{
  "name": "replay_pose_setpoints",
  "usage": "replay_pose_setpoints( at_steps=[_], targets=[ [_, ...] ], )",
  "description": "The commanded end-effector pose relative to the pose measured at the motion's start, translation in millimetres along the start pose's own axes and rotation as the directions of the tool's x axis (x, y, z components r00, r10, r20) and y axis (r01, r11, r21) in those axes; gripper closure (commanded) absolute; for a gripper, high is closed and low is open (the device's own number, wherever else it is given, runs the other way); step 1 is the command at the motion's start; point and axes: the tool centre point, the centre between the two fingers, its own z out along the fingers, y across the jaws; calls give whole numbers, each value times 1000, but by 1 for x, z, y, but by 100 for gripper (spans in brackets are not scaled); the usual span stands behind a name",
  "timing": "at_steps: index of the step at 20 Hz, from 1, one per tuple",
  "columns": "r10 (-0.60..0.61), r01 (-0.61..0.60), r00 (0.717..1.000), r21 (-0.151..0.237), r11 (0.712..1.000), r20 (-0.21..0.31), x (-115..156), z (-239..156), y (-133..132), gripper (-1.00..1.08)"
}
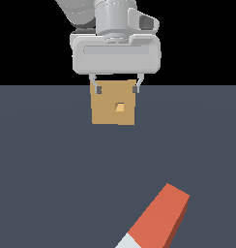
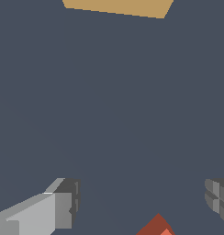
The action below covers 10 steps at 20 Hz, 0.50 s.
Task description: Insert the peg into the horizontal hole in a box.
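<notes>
The grey two-fingered gripper (image 1: 115, 89) hangs wide open and empty before the tan cube-like box (image 1: 113, 104), its small square hole (image 1: 120, 108) facing out; the orange-red, pale-tipped peg (image 1: 157, 220) lies well apart on the floor, ungrasped.

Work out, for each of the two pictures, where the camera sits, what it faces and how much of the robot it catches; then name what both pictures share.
Exterior view: off the arm, looking across the dark floor at the box face with the hole; the peg lies nearest; the gripper and hand hang before the box.
Wrist view: on the wrist, looking down past two open fingers; the floor fills it, with the box at one edge and the peg tip at the opposite edge.
Shared: box, peg, fingers, floor.
</notes>
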Motion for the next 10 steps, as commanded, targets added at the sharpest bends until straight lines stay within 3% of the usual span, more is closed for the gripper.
replay_pose_setpoints(
  at_steps=[1, 6, 10],
  targets=[
    [0, 0, 1000, 0, 1000, 0, 0, 0, 0, -92],
    [31, -31, 1000, 0, 1000, 1, -10, 4, 3, -92],
    [101, -101, 995, 1, 995, 3, -34, 14, 10, -92]
  ],
)
